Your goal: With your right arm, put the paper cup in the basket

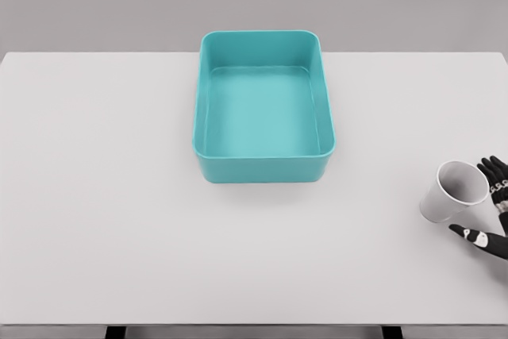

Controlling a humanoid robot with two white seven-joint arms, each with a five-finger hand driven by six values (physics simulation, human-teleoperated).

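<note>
The paper cup [454,193] sat on the white table [119,196] near its right edge, at about 4 o'clock from the teal basket [263,166] and well apart from it, tilted with its open mouth facing up and toward 2 o'clock. The right hand [490,208] lay just beside it at 3 o'clock, fingers spread around the cup without visibly closing, several above and the thumb below. Only this hand showed, so the carry would likely run toward 10 o'clock.

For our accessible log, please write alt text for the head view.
The right hand reaches in from the right edge around a tilted white paper cup on the white table. A teal basket sits empty mid-table, apart from the cup.
</note>
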